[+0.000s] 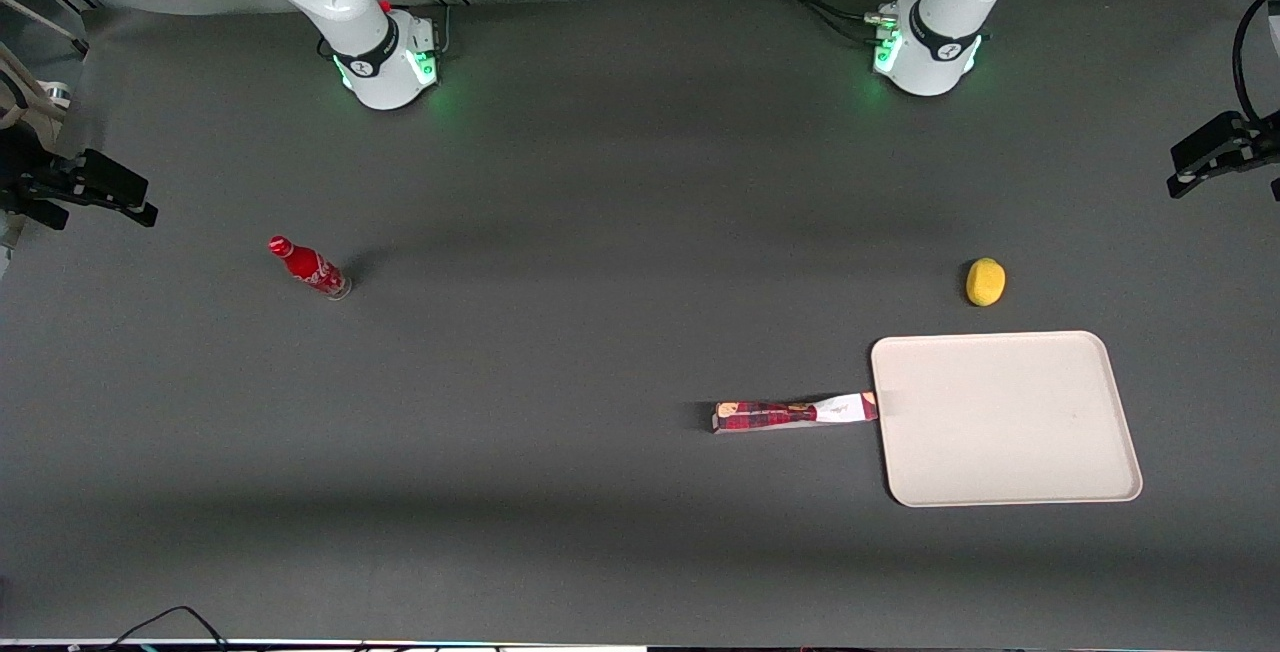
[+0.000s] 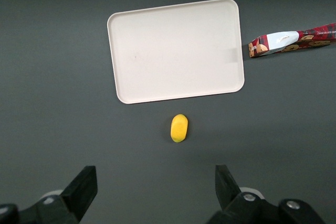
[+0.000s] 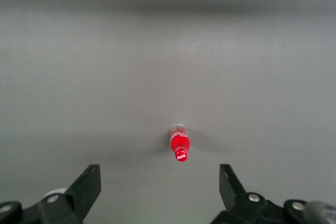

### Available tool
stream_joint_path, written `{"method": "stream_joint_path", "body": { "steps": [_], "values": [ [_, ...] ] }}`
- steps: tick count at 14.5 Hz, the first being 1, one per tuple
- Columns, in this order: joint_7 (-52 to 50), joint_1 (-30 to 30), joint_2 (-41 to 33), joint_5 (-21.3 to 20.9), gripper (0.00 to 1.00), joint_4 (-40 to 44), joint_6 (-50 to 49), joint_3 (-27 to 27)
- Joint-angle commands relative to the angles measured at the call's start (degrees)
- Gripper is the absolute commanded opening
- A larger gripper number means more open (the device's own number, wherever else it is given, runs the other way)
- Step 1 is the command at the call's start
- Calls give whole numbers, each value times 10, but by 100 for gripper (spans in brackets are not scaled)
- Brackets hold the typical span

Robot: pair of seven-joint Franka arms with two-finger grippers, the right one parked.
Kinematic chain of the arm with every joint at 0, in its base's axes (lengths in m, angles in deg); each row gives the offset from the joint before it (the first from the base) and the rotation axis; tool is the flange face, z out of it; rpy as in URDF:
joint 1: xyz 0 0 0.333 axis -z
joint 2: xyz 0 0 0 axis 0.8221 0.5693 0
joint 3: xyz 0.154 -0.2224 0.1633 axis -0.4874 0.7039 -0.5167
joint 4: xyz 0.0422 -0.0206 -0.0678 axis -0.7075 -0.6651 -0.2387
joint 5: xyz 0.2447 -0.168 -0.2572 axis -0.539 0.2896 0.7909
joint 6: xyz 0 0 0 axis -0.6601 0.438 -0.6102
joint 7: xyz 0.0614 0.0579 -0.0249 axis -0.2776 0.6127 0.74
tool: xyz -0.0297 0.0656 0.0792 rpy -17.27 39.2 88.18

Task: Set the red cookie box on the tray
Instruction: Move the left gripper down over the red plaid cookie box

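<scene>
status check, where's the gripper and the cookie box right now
Left gripper open, high above table, holding nothing. Long flat red tartan cookie box on table beside cream rectangular tray, white end at rim. Small yellow oval object clear of path.

We see a dark grey table (image 1: 600, 232) carrying the tray (image 1: 1005, 417), with the red cookie box (image 1: 795, 414) edge-on, its white end touching the tray's rim. A yellow lemon-like object (image 1: 985, 281) lies near the tray, and a red bottle (image 1: 308, 267) stands toward the parked arm's end. Our gripper (image 2: 155, 187) hangs high above the table, fingers spread.
</scene>
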Motion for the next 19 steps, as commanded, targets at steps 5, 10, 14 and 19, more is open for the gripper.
{"method": "stream_joint_path", "body": {
  "steps": [5,10,14,19],
  "values": [
    [29,13,-3,-4,100,-15,3,-4],
    [142,15,57,-4,100,-22,119,56],
    [293,17,135,-8,100,7,192,109],
    [431,20,280,-4,100,110,194,175]
  ]
}}
